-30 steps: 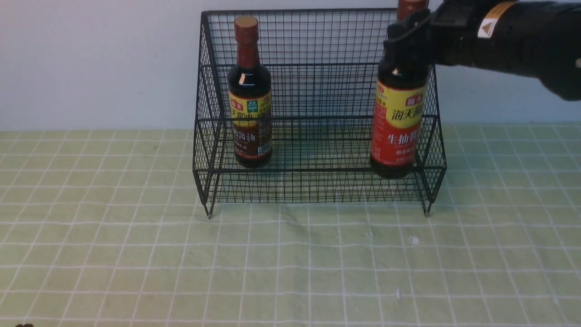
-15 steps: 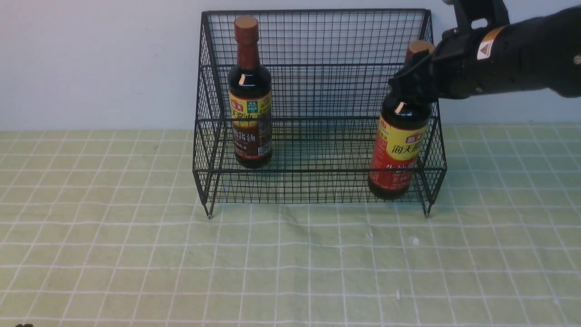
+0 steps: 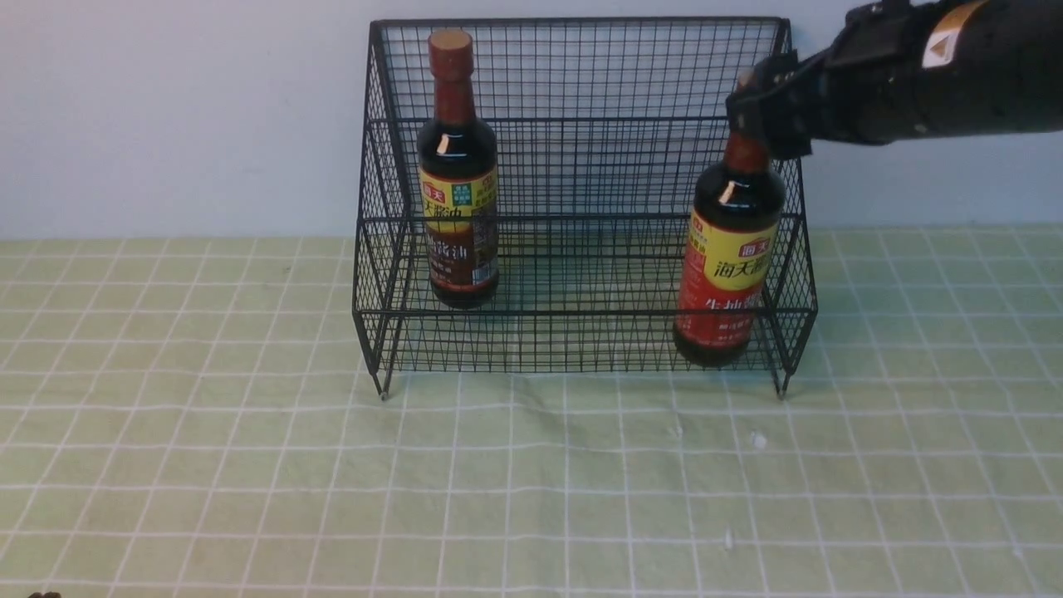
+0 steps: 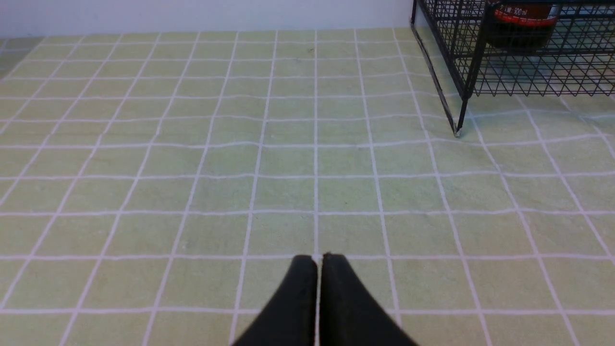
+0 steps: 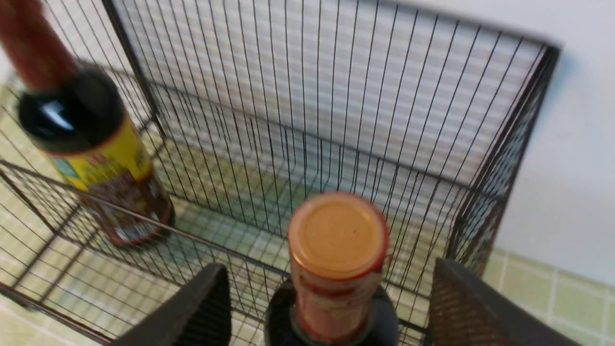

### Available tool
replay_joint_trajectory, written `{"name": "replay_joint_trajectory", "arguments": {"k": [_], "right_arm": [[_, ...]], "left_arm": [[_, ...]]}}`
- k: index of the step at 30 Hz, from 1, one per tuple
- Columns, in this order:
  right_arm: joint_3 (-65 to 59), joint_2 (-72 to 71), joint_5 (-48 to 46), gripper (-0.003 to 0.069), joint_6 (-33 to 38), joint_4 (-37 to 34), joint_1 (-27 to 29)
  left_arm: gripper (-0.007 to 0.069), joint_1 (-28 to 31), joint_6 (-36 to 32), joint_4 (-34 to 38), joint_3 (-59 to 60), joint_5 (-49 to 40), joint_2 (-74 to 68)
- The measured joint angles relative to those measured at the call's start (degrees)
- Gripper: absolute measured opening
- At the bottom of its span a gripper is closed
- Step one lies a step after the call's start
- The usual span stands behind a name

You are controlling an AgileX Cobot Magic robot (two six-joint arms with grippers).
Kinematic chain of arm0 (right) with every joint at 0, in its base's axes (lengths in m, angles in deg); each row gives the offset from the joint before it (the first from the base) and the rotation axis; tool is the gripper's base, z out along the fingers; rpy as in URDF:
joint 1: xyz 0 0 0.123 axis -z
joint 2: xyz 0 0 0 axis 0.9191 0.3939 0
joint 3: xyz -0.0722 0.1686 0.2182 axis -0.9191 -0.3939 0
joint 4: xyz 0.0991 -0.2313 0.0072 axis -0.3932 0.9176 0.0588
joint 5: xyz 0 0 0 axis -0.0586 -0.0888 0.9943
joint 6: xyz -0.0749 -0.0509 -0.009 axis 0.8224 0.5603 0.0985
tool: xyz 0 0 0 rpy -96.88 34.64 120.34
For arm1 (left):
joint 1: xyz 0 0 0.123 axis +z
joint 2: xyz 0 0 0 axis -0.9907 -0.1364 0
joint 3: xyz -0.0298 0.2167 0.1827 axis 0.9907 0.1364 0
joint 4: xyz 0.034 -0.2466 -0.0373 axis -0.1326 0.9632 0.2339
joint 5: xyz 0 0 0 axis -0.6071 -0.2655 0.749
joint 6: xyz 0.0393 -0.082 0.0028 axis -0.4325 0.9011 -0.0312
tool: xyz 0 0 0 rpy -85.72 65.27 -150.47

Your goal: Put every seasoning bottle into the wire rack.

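A: Where are the seasoning bottles sitting at this point?

B: Both are standing upright inside the wire rack (image 3: 581, 166). The brown-label bottle (image 3: 457, 216) is standing at the rack's nine o'clock end, seemingly on the upper, rear tier. The red-label bottle (image 3: 731, 266) is standing at the three o'clock end, down on the lower front tier, close to the side mesh.

A: And the right gripper (image 5: 326, 298) — is it holding anything?

B: No. In the right wrist view its two dark fingers (image 5: 192, 312) are standing wide apart on either side of the red-label bottle's neck, with clear gaps on both sides. The tan cap is sitting between them, touching neither.

A: So which way is the bottle lying from those jaws?

B: Directly between and below them. Its long axis is running vertical, straight up through the gap, so I'm judging that the jaws need to be going straight up toward twelve o'clock or backing off without swinging sideways. A sideways drift risks knocking the neck and tipping the bottle against the mesh.

A: What is the left gripper (image 4: 317, 269) doing?

B: Its tips are pressed together with nothing between them, hovering low over the green checked cloth (image 3: 249, 465). The rack's corner leg is sitting toward its one o'clock, well apart. The right arm is plainly the nearer one.

A: Anything left to place?

B: I'm seeing no other bottle on the cloth, so the task is looking nearly finished.
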Motion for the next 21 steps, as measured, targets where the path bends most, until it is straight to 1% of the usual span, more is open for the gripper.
{"name": "replay_joint_trajectory", "arguments": {"k": [4, 5, 6, 7, 8, 9, 11, 12, 14, 15, 16, 20, 21], "right_arm": [[0.0, -7.89, -4.04, 0.0498, 0.0, -0.02, 0.0], [0.06, -12.56, -6.81, 0.0467, -0.25, -0.06, 0.0], [0.08, -12.56, -6.81, 0.0461, -0.31, -0.06, 0.0], [0.11, -15.72, -8.83, 0.0434, -0.68, -0.06, 0.0], [0.23, -20.44, -12.14, 0.0361, -1.63, 0.06, 0.0], [0.29, -23.91, -13.87, 0.0316, -2.35, 0.49, 0.0], [0.41, -30.95, -17.47, 0.0198, -4.55, 2.15, 0.0], [0.08, -35.27, -19.8, 0.0104, -6.56, 3.46, 0.0], [-1.43, -41.39, -21.13, 0.0037, -8.97, 4.98, 0.0], [-3.79, -47.18, -21.3, 0.0009, -10.91, 6.25, 0.0], [-5.08, -48.85, -21.3, 0.0005, -11.44, 6.64, 0.0], [-14.91, -63.85, -18.78, -0.0011, -15.27, 9.67, 0.0], [-19.92, -69.16, -16.99, -0.0013, -16.9, 10.14, 0.0]], "left_arm": [[-0.0007, 0.0, 0.0, 0.0, 0.0, 0.0, 0.0], [-0.0007, 0.0, 0.0, 0.0, 0.0, 0.0, 0.0], [-0.0007, 0.0, 0.0, 0.0, 0.0, 0.0, 0.0], [-0.0007, 0.0, 0.0, 0.0, 0.0, 0.0, 0.0], [-0.0007, 0.0, 0.0, 0.0, 0.0, 0.0, 0.0], [-0.0007, 0.0, 0.0, 0.0, 0.0, 0.0, 0.0], [-0.0007, 0.0, 0.0, 0.0, 0.0, 0.0, 0.0], [-0.0007, 0.0, 0.0, 0.0, 0.0, 0.0, 0.0], [-0.0007, 0.0, 0.0, 0.0, 0.0, 0.0, 0.0], [-0.0007, 0.0, 0.0, 0.0, 0.0, 0.0, 0.0], [-0.0007, 0.0, 0.0, 0.0, 0.0, 0.0, 0.0], [-0.0007, 0.0, 0.0, 0.0, 0.0, 0.0, 0.0], [-0.0007, 0.0, 0.0, 0.0, 0.0, 0.0, 0.0]]}}
